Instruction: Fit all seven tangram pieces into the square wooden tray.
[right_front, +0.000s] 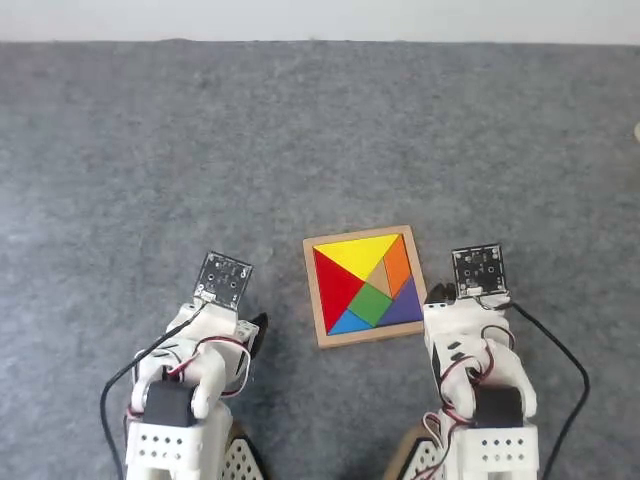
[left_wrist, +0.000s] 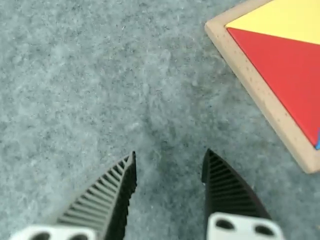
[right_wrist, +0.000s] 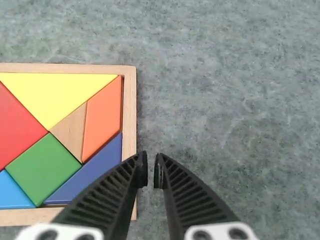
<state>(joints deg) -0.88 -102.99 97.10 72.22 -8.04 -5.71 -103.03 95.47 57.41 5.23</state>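
Surface: grey felt mat (right_front: 150, 150).
Tray (right_front: 315, 290): lies between the arms; the high view shows all seven coloured pieces (right_front: 360, 255) fitted.
Left gripper (left_wrist: 167, 170): jaws spread, empty, over mat near tray corner.
Right gripper (right_wrist: 150, 170): jaws pinched together, empty, at tray's edge.

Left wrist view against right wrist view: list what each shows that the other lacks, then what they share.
Left wrist view, not the right: the left gripper, open and empty over the grey felt. Right wrist view, not the left: the right gripper, shut and empty by the rim of the wooden tray, plus the orange piece, tan triangle, green square and purple piece seated inside. Shared: the wooden tray, its yellow triangle and red triangle, and the grey felt.
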